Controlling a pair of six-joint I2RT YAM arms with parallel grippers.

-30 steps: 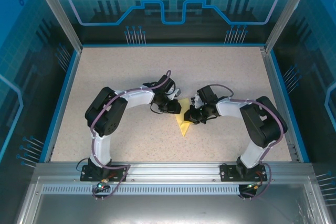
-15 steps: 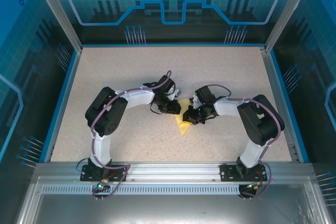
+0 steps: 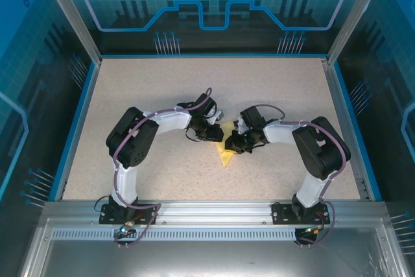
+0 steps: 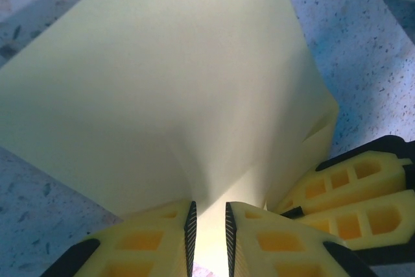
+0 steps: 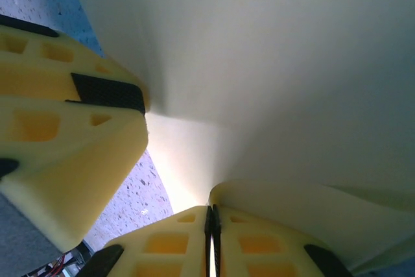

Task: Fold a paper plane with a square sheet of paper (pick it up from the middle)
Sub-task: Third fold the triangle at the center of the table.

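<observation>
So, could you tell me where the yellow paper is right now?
In the top view the paper sits centrally, held by the right gripper, its tip toward the near edge.

The pale-yellow folded paper sheet (image 3: 225, 156) lies at the middle of the speckled beige table (image 3: 149, 89), between the left end effector (image 3: 218, 136) and the right end effector (image 3: 234, 146).

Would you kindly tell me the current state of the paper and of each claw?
sheet of paper: folded over, its triangular tip pointing toward the arm bases, pinched by the right claw.
left claw: part open at the sheet, pads slightly apart with nothing gripped.
right claw: shut tight on the sheet.
</observation>
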